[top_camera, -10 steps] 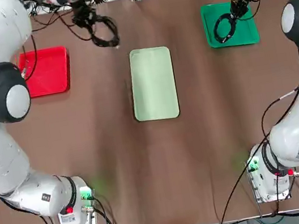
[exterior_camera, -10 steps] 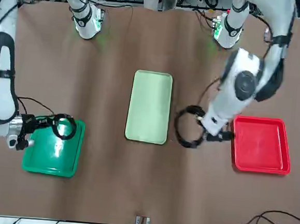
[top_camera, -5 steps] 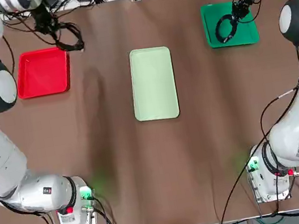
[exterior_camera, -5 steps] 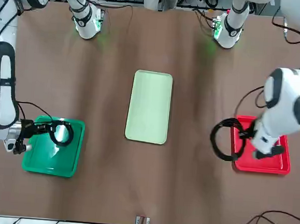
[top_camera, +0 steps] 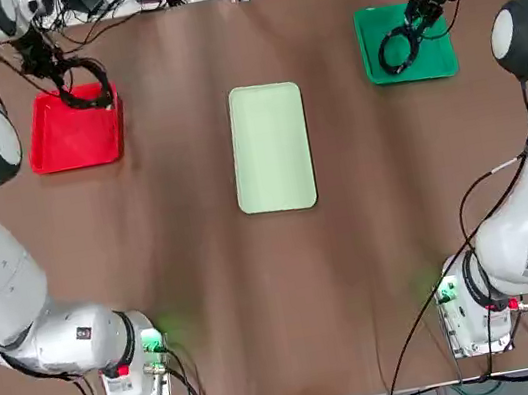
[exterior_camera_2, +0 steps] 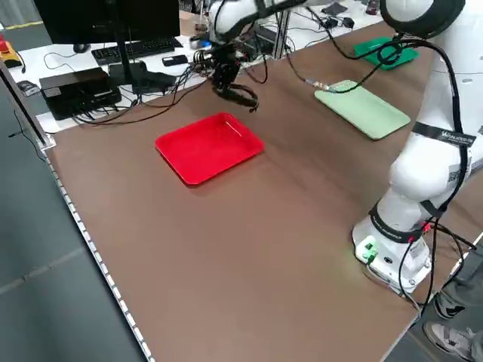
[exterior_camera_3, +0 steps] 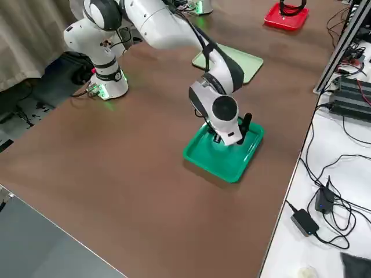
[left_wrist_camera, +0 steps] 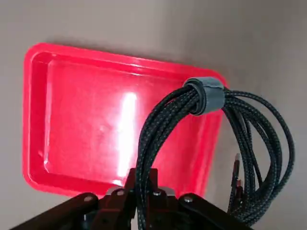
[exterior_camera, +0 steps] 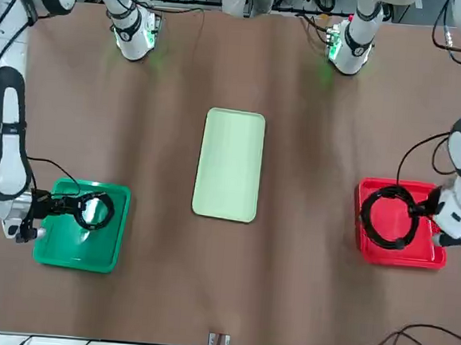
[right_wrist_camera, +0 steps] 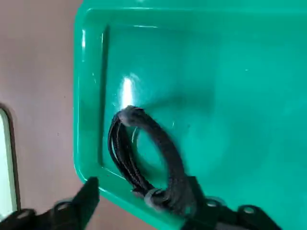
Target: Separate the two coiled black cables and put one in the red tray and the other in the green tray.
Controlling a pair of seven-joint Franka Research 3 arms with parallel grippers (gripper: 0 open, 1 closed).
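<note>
Left hand (left_wrist_camera: 143,175): clamped on one coiled black cable (left_wrist_camera: 163,120), raised over the red tray (left_wrist_camera: 76,115). Right hand (right_wrist_camera: 143,184): fingers apart, other coiled cable (right_wrist_camera: 165,148) at one finger, green tray (right_wrist_camera: 230,120) beneath. Farther out, the pale mint-green tray (top_camera: 271,148) lay between both hands on the brown worktop (top_camera: 263,309)

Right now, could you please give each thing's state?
Square red plastic tray: flat.
Square green plastic tray: flat.
Pale mint-green tray: flat.
Left black two-finger tool: shut, over red tray.
Right black two-finger tool: open, over green tray.
Left coiled black cable: gripped.
Right coiled black cable: unclamped.
</note>
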